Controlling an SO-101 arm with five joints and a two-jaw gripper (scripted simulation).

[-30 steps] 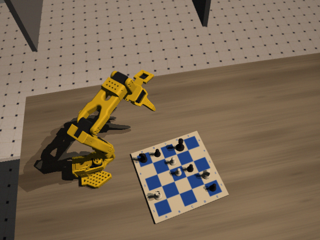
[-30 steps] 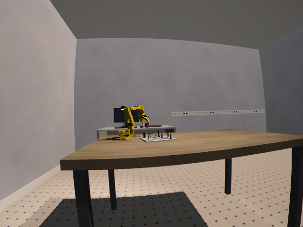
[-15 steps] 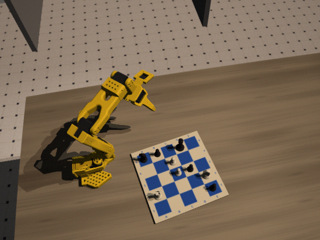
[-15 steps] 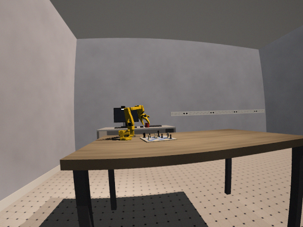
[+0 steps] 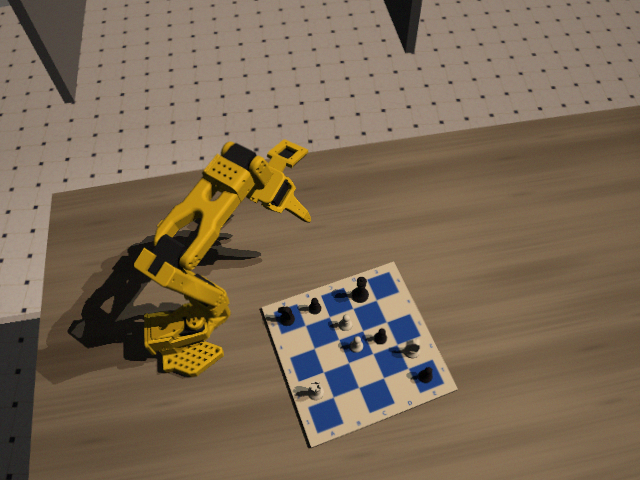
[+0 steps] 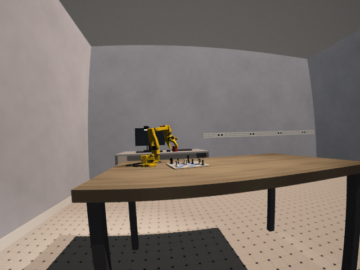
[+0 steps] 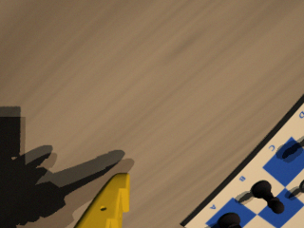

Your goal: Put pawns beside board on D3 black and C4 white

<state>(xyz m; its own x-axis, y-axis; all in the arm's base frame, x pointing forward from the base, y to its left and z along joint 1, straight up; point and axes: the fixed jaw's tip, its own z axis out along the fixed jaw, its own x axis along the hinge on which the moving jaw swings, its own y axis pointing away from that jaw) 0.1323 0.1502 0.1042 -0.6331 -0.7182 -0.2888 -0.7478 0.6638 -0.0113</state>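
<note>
The blue and cream board (image 5: 316, 437) (image 6: 171, 166) (image 7: 223, 195) lies on the table to the right of the arm's base. A black pawn (image 5: 380, 335) stands upright on D3. A white pawn (image 5: 345, 322) stands upright on C4. My gripper (image 5: 303, 212) (image 6: 175, 142) is raised high over bare table behind the board, well apart from every piece. It is open and holds nothing. In the wrist view only one yellow jaw (image 7: 111, 199) shows, with the board's corner at the lower right.
Other pieces stand on the board: black ones on A5 (image 5: 285, 315), B5 (image 5: 314, 305), D5 (image 5: 360, 290) and E1 (image 5: 425, 374), white ones on C3 (image 5: 356, 343), E2 (image 5: 412, 350) and A2 (image 5: 315, 391). The table edge runs behind and left of the arm.
</note>
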